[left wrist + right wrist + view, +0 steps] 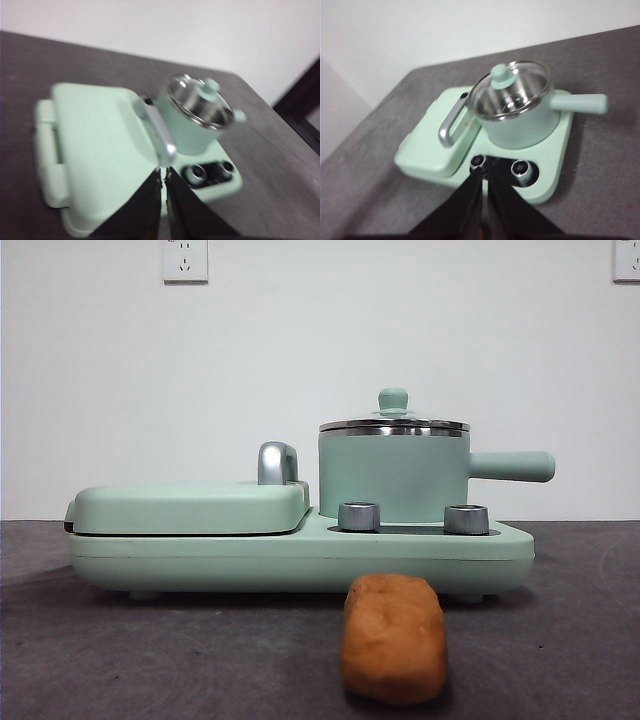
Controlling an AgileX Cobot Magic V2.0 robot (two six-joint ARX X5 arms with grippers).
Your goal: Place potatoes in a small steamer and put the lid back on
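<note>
**Sitting Still: Potato Outside, Lid On The Pot**

Sitting on the dark grey table [90, 660] is a mint-green cooker base [300, 558]. Going left to right, a flat mint-green grill cover [190, 508] with a shiny chrome handle [277, 462] is lying on the base. Next, the small mint-green steamer pot [392, 475] is standing behind two silver knobs [359, 516], its straight handle [512, 466] pointing right. The round glass lid with a green knob [393, 400] is resting on the pot. The lumpy orange-brown potato [394, 638] is lying on the table in front of the base. The left gripper [163, 176] and the right gripper [485, 165] are hanging above the cooker, both pinched closed and holding nothing.
</note>
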